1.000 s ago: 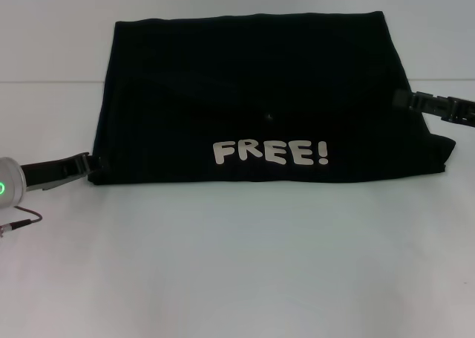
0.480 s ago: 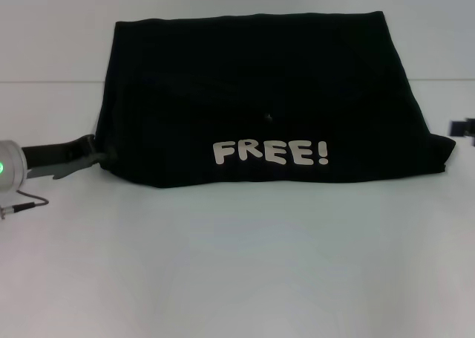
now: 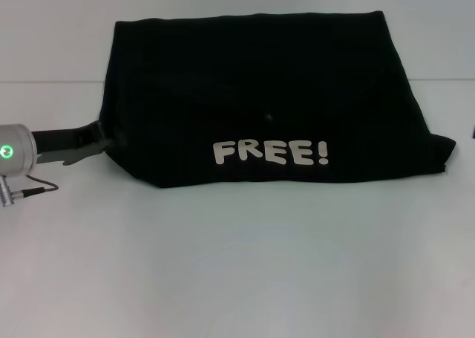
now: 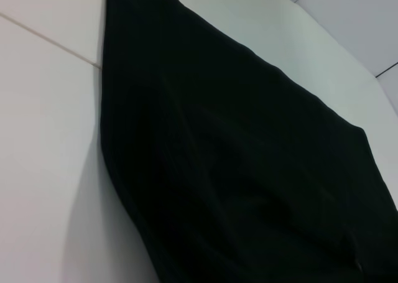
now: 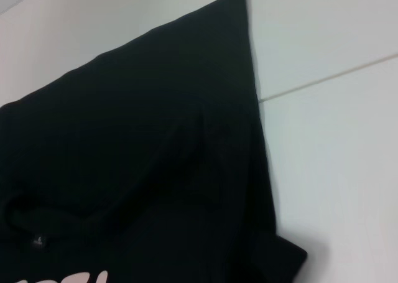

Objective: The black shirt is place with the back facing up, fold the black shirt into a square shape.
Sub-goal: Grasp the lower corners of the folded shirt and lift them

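Observation:
The black shirt lies folded into a wide block on the white table, with the white "FREE!" lettering facing up near its front edge. My left gripper is at the shirt's left edge, shut on the cloth at the front left corner, which is drawn in and up. In the left wrist view the black shirt fills most of the picture. The right wrist view shows the black shirt from its right side, with a sleeve tip sticking out. My right gripper is out of view.
The white table stretches wide and bare in front of the shirt. A seam line crosses the table behind the left arm. A thin cable hangs under the left wrist.
My left gripper has moved up and inward, taking the shirt's front left corner with it. The right gripper has drawn back from the shirt's right edge and left the head view.

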Robot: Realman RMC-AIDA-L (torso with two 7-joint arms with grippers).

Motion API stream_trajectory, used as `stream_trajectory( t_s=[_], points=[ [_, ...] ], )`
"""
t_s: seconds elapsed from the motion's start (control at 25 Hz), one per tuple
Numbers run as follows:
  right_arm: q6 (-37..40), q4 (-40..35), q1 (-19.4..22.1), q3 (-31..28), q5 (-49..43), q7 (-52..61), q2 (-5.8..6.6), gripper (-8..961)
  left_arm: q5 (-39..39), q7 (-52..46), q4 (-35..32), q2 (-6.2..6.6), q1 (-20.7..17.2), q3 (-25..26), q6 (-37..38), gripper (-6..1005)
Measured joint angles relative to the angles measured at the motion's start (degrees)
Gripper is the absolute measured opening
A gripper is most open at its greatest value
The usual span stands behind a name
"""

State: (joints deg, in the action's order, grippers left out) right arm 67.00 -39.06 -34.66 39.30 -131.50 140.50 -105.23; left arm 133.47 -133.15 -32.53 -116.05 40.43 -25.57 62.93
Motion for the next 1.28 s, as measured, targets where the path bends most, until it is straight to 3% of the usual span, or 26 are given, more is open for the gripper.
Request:
stream_trajectory(
  t_s=[0.24, 0.44, 0.6, 1.28],
  points=[
    [-9.0, 6.5, -4.6, 2.8, -3.8, -2.1, -1.05, 836, -0.2, 0.0, 0.0, 0.02, 0.1, 0.0, 0.1, 45],
    [-16.0, 8.5, -7.9, 3.4, -10.2, -2.5, -3.65, 931, -0.3, 0.0, 0.0, 0.04, 0.1, 0.1, 0.4, 44],
    [-17.9, 8.6, -9.3, 4.2, -11.2, -3.0, -5.0, 926, -0.4, 0.0, -0.1, 0.04, -0.1, 0.3, 0.6, 44],
    [-17.6, 10.8, -10.5, 6.7, -11.3, -3.6, -5.52, 902, -0.5, -0.1, 0.0, -0.05, -0.1, 0.4, 0.1, 44]
  ],
)
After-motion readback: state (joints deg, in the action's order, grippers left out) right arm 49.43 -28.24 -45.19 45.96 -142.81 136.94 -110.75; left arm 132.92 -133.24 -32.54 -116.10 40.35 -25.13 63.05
